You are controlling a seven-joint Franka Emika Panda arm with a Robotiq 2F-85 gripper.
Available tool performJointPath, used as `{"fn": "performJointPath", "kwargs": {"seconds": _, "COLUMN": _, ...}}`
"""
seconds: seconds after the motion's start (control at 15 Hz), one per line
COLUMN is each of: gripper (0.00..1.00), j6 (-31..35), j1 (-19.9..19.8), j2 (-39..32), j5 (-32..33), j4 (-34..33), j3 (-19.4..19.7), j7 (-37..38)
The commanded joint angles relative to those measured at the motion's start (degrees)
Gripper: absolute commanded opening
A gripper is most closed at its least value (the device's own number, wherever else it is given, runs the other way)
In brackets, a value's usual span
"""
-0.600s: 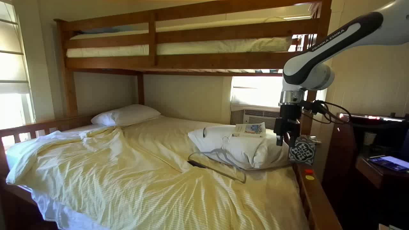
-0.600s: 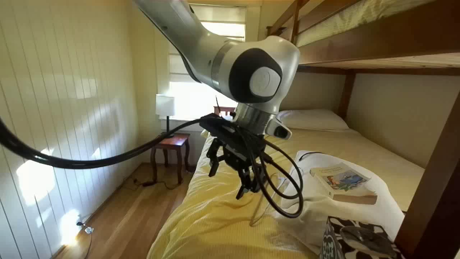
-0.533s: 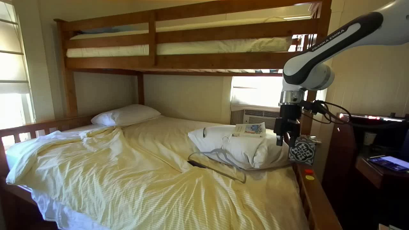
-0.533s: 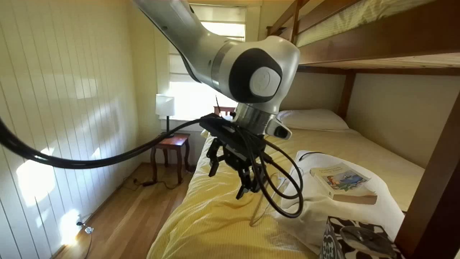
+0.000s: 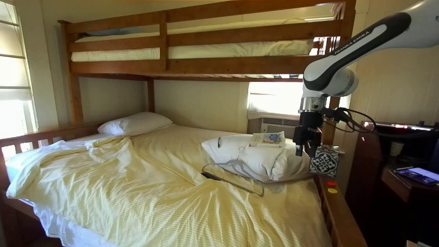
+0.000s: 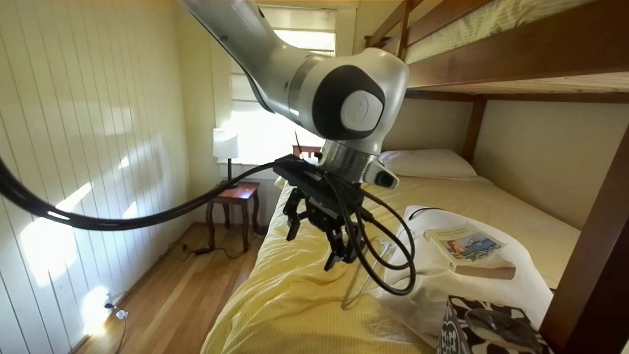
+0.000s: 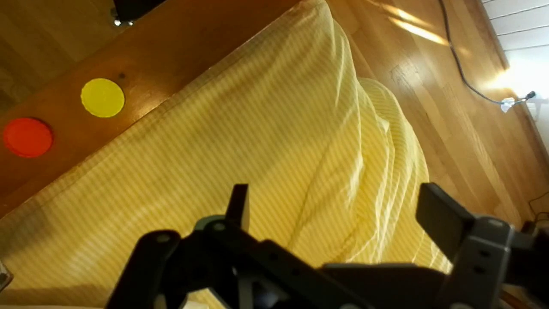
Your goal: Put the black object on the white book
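Above the bed (image 5: pixel 188 137): gripper (image 6: pixel 312 250) pointing down, fingers (image 7: pixel 444 216) spread wide, striped yellow cover (image 7: pixel 240 141) showing between them in the wrist view. Black object (image 5: pixel 211 176) lying on that cover, beside the white pillow (image 5: pixel 264 164) and off the white book (image 5: pixel 267 140); dark at one end, running on thin and paler toward the other. Cannot tell if touching the pillow. Book flat on top of that pillow, picture on its front, in both exterior views. Also on the pillow, near the edge: short, dark, curved strip (image 5: pixel 219 142). Just beside the pillow: patterned box (image 5: pixel 324 162). On the wooden rail (image 7: pixel 171 47), near each other but apart: yellow disc (image 7: pixel 103 98), red disc (image 7: pixel 28 137). Farther along the bed, second white pillow (image 5: pixel 135 124), flatter, smoother. From the arm (image 6: pixel 275 59), in an exterior view: black cables (image 6: pixel 108 224), looping beside the gripper. By the window (image 6: pixel 275 140), in an exterior view: lamp (image 6: pixel 226 143) on a small wooden table (image 6: pixel 243 193).
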State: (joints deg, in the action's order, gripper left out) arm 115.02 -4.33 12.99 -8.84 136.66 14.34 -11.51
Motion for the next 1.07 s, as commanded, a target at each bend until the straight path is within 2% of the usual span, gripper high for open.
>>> {"fn": "performJointPath", "kwargs": {"seconds": 0.0, "gripper": 1.0, "j6": 3.1, "j1": -0.6, "j2": -4.0, "j5": 2.1, "j4": -4.7, "j3": -2.3, "j7": -2.0}}
{"fn": "performJointPath", "kwargs": {"seconds": 0.47, "gripper": 1.0, "j6": 7.1, "j1": -1.1, "j2": -15.3, "j5": 12.4, "j4": -19.1, "j3": -4.4, "j7": -6.1}}
{"fn": "performJointPath", "kwargs": {"seconds": 0.67, "gripper": 1.0, "j6": 6.3, "j1": -1.6, "j2": -21.9, "j5": 11.0, "j4": -26.6, "j3": -4.6, "j7": -12.3}}
{"fn": "performJointPath", "kwargs": {"seconds": 0.93, "gripper": 1.0, "j6": 3.1, "j1": -3.0, "j2": -29.3, "j5": 10.8, "j4": -36.3, "j3": -5.5, "j7": -11.9}}
{"fn": "performJointPath", "kwargs": {"seconds": 1.0, "gripper": 1.0, "j6": 6.5, "j1": -3.0, "j2": -25.1, "j5": 11.1, "j4": -30.0, "j3": -5.9, "j7": -11.2}}
